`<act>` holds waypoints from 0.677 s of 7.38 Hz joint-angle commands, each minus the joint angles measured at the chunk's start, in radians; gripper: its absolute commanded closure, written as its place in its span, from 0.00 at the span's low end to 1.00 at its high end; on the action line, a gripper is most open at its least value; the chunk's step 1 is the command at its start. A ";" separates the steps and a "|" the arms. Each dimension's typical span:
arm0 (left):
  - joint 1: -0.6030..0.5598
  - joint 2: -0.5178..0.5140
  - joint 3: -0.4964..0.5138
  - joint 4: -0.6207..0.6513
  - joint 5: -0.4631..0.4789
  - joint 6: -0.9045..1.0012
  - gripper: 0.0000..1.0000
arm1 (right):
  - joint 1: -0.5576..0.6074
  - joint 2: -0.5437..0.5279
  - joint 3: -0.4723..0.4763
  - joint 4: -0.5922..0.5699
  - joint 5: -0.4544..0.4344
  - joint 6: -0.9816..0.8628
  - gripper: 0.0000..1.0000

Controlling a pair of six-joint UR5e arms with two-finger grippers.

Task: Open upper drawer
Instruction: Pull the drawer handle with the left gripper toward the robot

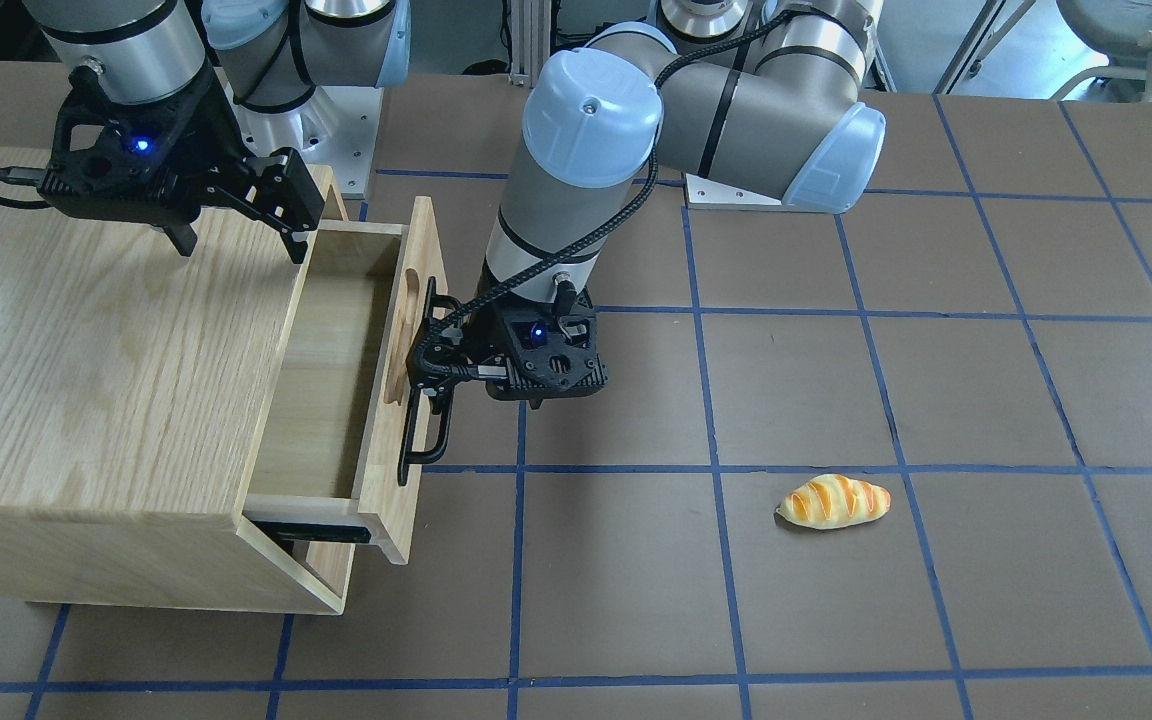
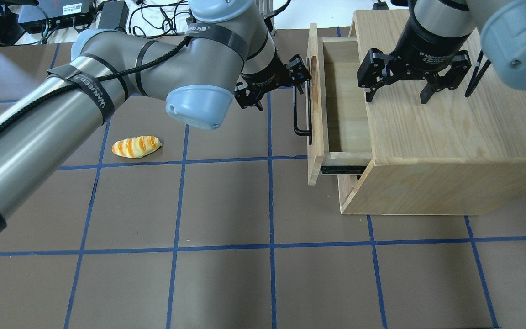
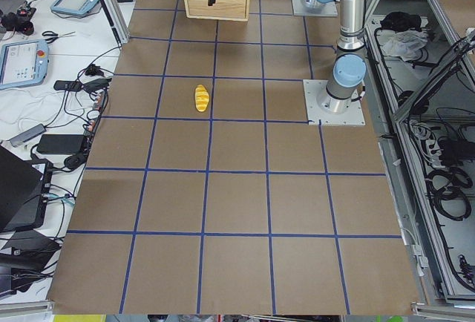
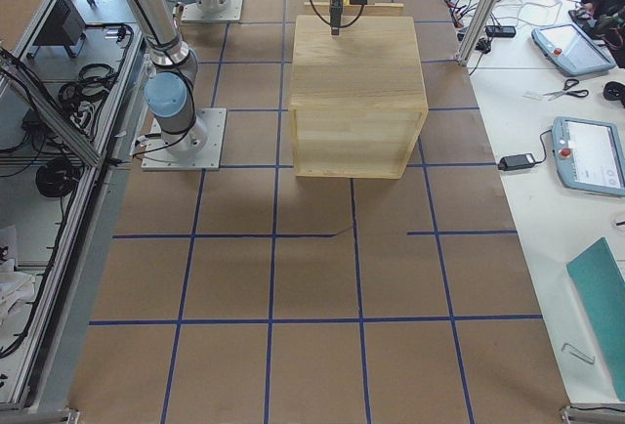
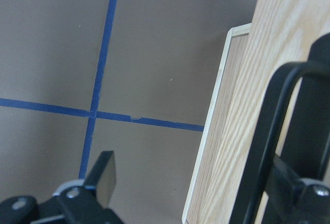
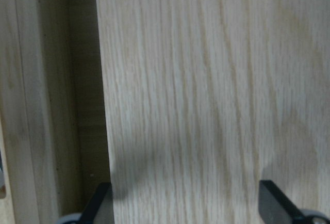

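Brown table [image 1: 836, 400], upper drawer [image 1: 321, 380] beside L hand [image 1: 433, 350]

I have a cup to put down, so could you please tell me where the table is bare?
Free: the wide mat stretch between the bread and the drawer front, and the squares on the robot's side of the cabinet. Crowded: around the drawer handle, where the left gripper sits.

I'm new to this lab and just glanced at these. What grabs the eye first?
The upper drawer stands pulled partway out of the oak cabinet, with the left hand open at its black bar handle. The right hand hovers open over the cabinet top, and a striped bread roll lies apart on the table.
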 commanded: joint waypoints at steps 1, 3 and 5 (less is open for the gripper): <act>0.028 0.016 -0.001 -0.020 0.001 0.032 0.00 | 0.000 0.000 0.000 0.000 0.000 0.000 0.00; 0.046 0.018 -0.001 -0.031 0.002 0.051 0.00 | -0.001 0.000 0.000 0.000 -0.001 0.000 0.00; 0.089 0.033 0.000 -0.060 0.002 0.104 0.00 | 0.000 0.000 0.000 0.000 0.000 0.000 0.00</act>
